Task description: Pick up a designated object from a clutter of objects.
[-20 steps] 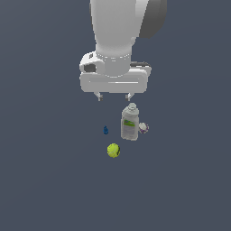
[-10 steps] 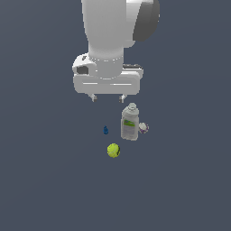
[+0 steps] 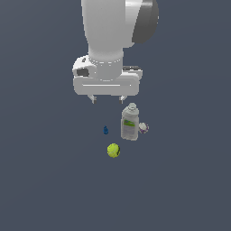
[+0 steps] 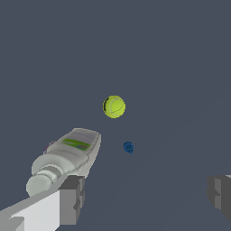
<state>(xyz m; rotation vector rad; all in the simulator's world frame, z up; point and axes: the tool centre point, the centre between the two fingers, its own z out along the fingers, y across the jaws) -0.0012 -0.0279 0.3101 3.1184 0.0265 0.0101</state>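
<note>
Over the last second the arm had drifted toward the exterior view's left, carrying the pincer (image 3: 107,99), jaws spread and empty, from above the gap left of the grey bottle (image 3: 129,122) to above the tiny blue object (image 3: 105,130). That target stood mid-frame, near the tennis ball (image 3: 113,150). It looked aligned, with descent left.

The arm has drifted steadily toward the exterior view's left, toward 9 o'clock, and has come down slightly over the last second. Its claw (image 3: 107,99), earlier centred just left of the grey green-labelled bottle (image 3: 129,123), now has only one fingertip over the bottle's cap, while the midpoint between the fingers sits at 12 o'clock from the tiny dark-blue object (image 3: 105,130), well above it. The finger spacing looks unchanged: wide apart.
</note>
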